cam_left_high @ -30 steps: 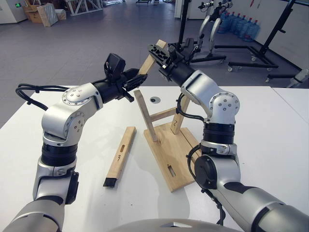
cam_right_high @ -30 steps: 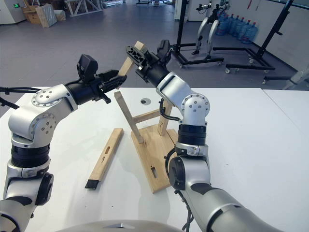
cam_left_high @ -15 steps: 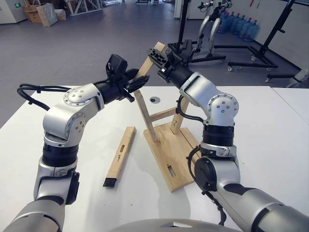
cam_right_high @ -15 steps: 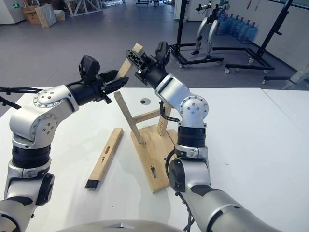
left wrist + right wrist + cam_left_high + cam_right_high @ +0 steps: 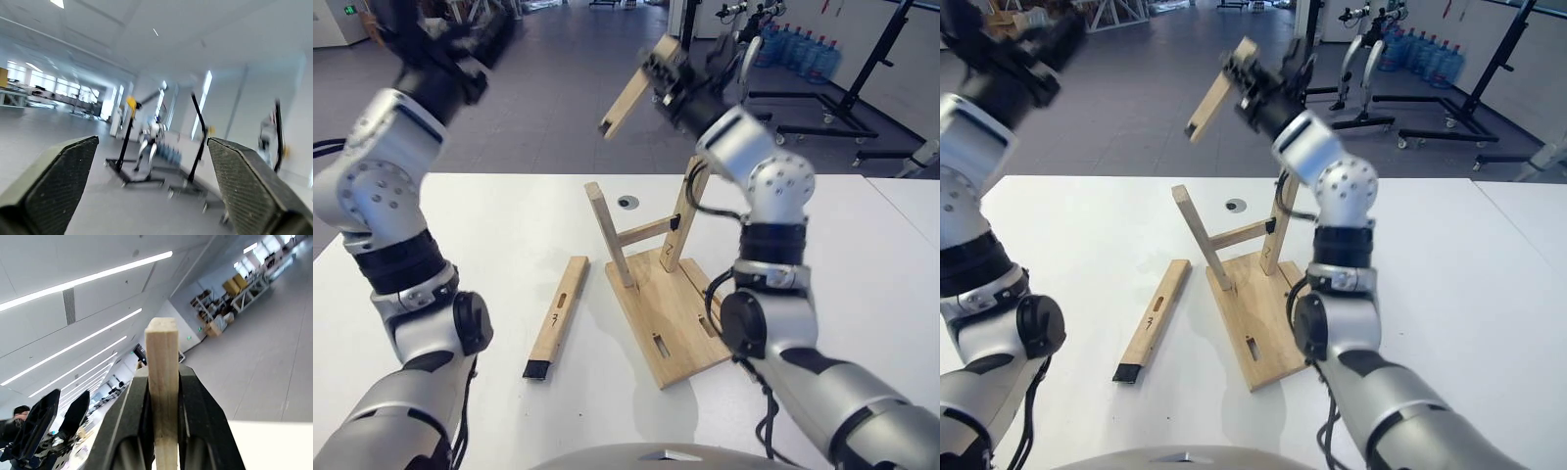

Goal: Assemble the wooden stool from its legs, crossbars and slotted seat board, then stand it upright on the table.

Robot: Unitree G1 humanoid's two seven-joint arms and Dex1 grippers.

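Note:
The slotted seat board [image 5: 680,338] lies flat on the white table. Two legs [image 5: 609,235] [image 5: 680,220] stand in it, joined by a crossbar [image 5: 644,233]. Another wooden piece [image 5: 558,313], slotted and dark at its near end, lies loose on the table to the board's left. High above the board, my right gripper [image 5: 668,70] is shut on a third leg [image 5: 628,98], which slants down to the left; the right wrist view has this leg [image 5: 163,382] clamped between the fingers [image 5: 128,421]. My left gripper [image 5: 475,34] is raised far up at the left, open and holding nothing [image 5: 151,191].
A round cable hole [image 5: 626,202] sits in the table [image 5: 862,264] behind the board. A second table edge shows at the far right. Black racks, water bottles and another robot stand on the floor beyond.
My left arm has swung up and away to the left from the lower end of the held leg. My right gripper has lifted that leg higher.

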